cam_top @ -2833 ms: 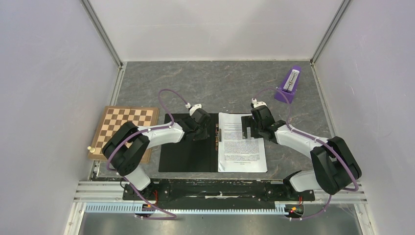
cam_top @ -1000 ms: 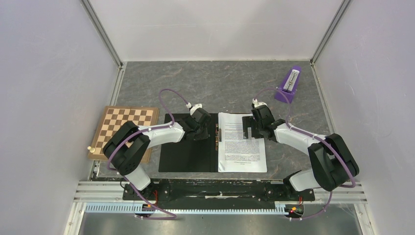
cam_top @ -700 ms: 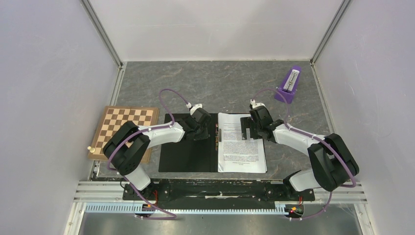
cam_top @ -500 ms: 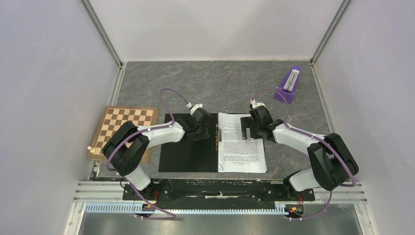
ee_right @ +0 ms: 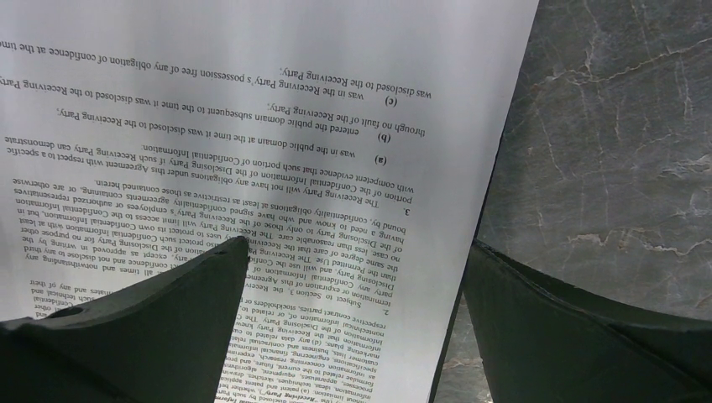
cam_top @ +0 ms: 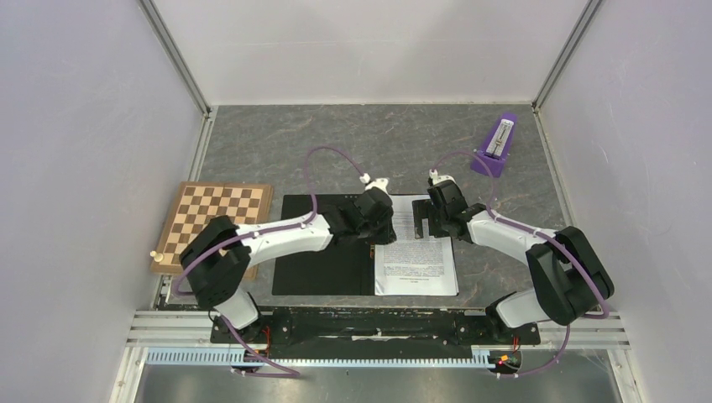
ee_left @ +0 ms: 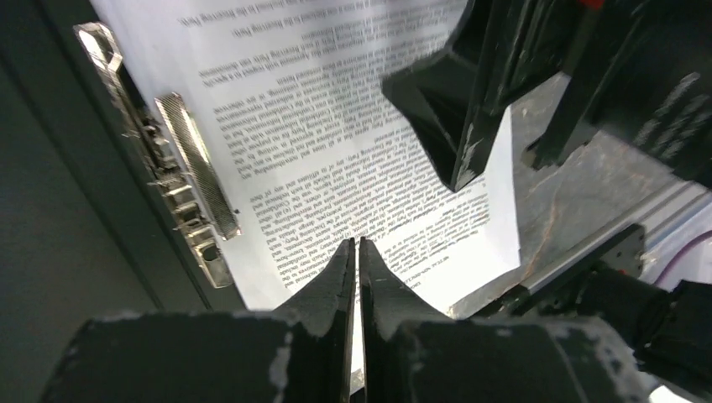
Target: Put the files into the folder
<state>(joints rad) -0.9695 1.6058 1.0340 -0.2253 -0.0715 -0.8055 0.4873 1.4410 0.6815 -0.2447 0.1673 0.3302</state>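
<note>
Writing on the files (ee_right: 252, 126): dense black print, upside down in the right wrist view; legible there "(a) was in the public domain at the time it was disclosed to the Receiving Party", "(b) entered the public domain subsequent to the time it was disclosed to the Receiving Party", also "Confidential Information" and "Disclosing Party".
Place of the files: flat on the right half of the open folder (cam_top: 323, 264), left edge at the metal spine clip (ee_left: 189, 180).
Folder: spread open, black inside up, by the middle of the near edge of the tabletop (cam_top: 378, 143); left half plain black.
Left claw (ee_left: 357, 245): clenched, tips together with nothing seen between them, over the print just beside the spine clip; raised clear of the paper.
Right claw (ee_right: 357, 248): released, jaws spread wide astride the sheets' right edge, one finger over print, the other over grey marbled tabletop.
Chessboard (cam_top: 214, 220): at the tabletop's left edge, apart from the folder; small white piece (cam_top: 154, 253) at its near left corner.
Purple object (cam_top: 495, 144): white-faced, near the far right corner.
</note>
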